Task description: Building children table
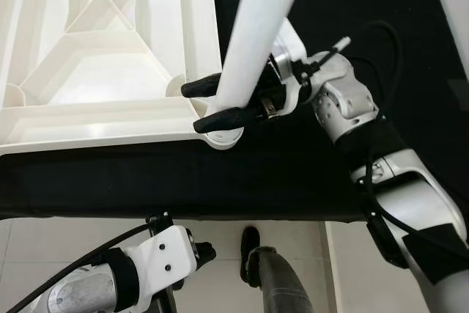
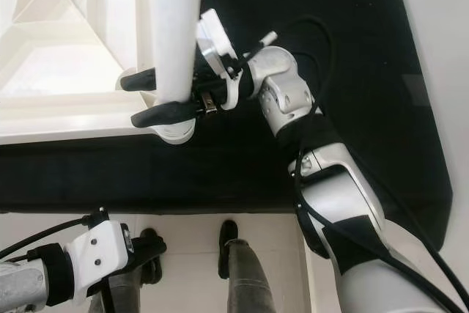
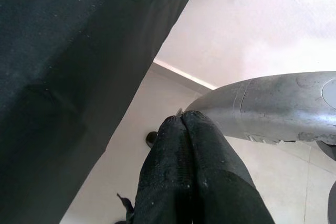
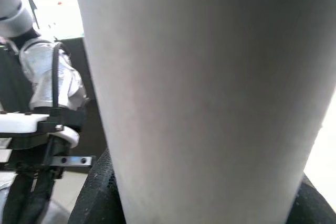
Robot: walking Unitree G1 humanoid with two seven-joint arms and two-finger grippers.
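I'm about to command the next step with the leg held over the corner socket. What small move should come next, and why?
Probably keep the grip and press the leg straight down into the socket. The right gripper is shut on the leg, whose lower end sits at the corner of the upturned tabletop; whether it is fully seated cannot be told.

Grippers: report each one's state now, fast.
Left gripper: shut, holding nothing, low beside the black-covered surface.
Right gripper: shut on the white table leg, at the upturned tabletop corner.
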